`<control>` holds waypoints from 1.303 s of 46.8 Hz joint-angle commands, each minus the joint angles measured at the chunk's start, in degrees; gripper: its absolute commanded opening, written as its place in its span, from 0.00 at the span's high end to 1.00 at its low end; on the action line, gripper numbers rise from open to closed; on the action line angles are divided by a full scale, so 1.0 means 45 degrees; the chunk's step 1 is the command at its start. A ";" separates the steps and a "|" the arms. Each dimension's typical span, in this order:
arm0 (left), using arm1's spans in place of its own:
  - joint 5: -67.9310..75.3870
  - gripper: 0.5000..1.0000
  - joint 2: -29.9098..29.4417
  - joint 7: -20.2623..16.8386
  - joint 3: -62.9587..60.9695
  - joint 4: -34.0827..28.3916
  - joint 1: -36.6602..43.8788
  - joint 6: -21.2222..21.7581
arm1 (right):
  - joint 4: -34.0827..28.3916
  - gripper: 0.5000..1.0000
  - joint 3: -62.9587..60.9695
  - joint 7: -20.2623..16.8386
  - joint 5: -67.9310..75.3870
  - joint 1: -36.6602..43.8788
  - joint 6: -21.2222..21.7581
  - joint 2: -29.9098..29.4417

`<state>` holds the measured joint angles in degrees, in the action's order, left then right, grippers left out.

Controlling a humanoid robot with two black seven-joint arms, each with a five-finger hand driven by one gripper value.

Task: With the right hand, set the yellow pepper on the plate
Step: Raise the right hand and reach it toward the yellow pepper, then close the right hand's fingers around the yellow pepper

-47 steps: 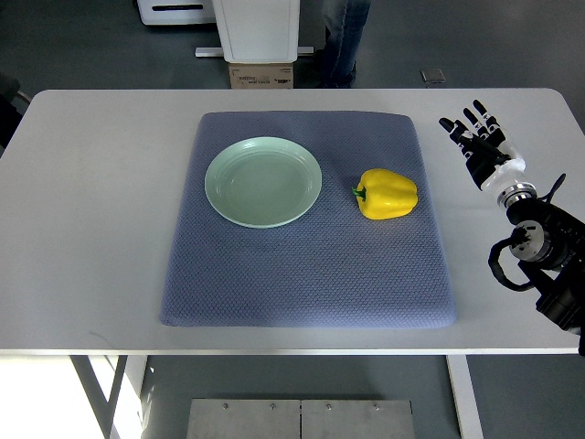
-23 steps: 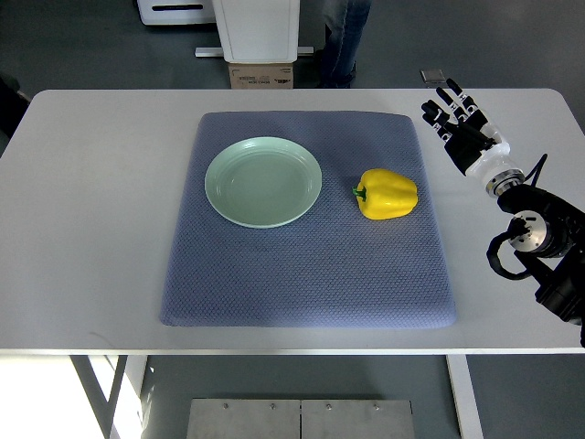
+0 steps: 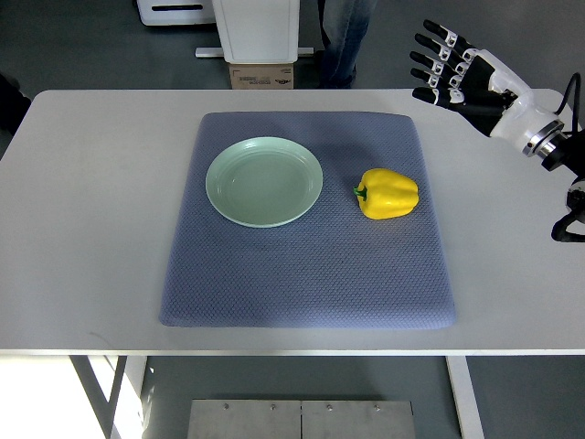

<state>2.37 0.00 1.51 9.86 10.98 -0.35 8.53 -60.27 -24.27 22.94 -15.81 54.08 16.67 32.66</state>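
Observation:
A yellow pepper [image 3: 388, 193] with a green stem lies on its side on the right part of the blue-grey mat [image 3: 306, 265]. To its left on the mat sits a pale green plate [image 3: 264, 181], with nothing on it. My right hand [image 3: 445, 66] is raised over the table's far right corner, well up and to the right of the pepper. Its black and white fingers [image 3: 430, 57] are spread toward the left and hold nothing. The left arm does not show.
The mat lies on a white table [image 3: 91, 229]. Beyond the far edge stand a white unit on a cardboard box [image 3: 261, 75] and a person's legs [image 3: 340, 37].
The right hand has risen and swung up and to the left, from beside the mat's right edge to the far right corner, its fingers now pointing left.

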 commanded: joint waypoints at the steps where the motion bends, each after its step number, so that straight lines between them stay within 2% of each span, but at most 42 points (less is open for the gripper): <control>1: 0.0000 0.00 0.0000 -0.0002 0.0016 0.0002 -0.0001 0.0000 | -0.0005 0.00 0.0879 0.0408 -0.1074 0.0559 -0.0013 0.0301; 6: 0.0000 0.00 0.0000 -0.0002 -0.0003 0.0002 -0.0001 0.0000 | -0.0005 0.00 0.1388 0.0585 -0.2247 0.0852 -0.0188 0.0360; 14: 0.0000 0.00 0.0000 -0.0002 -0.0003 0.0002 -0.0001 0.0000 | -0.0005 0.00 0.2129 0.0565 -0.3594 0.1106 -0.1028 0.0341; 31: 0.0000 0.00 0.0000 -0.0002 -0.0003 0.0002 -0.0001 0.0000 | 0.0014 0.00 0.6172 0.0779 -0.4553 0.3078 -0.3723 0.0204; 36: 0.0000 0.00 0.0000 -0.0002 -0.0003 0.0002 -0.0001 0.0000 | 0.0014 0.00 0.6778 0.1677 -0.4553 0.3196 -0.3802 0.0185; 39: 0.0000 0.00 0.0000 -0.0002 -0.0003 0.0002 -0.0001 0.0000 | 0.0014 0.00 0.7129 0.1932 -0.4553 0.3196 -0.3802 0.0146; 44: 0.0000 0.00 0.0000 -0.0002 -0.0003 0.0002 -0.0001 0.0000 | 0.0014 0.00 0.7579 0.2069 -0.4573 0.3177 -0.3822 0.0107; 61: 0.0000 0.00 0.0000 -0.0002 -0.0003 0.0002 -0.0001 0.0000 | 0.0209 0.12 0.8497 0.1933 -0.4573 0.3040 -0.4056 -0.0420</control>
<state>2.37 0.00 1.50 9.88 10.98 -0.35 8.52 -59.76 13.19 31.77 -36.38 67.76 -1.08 31.45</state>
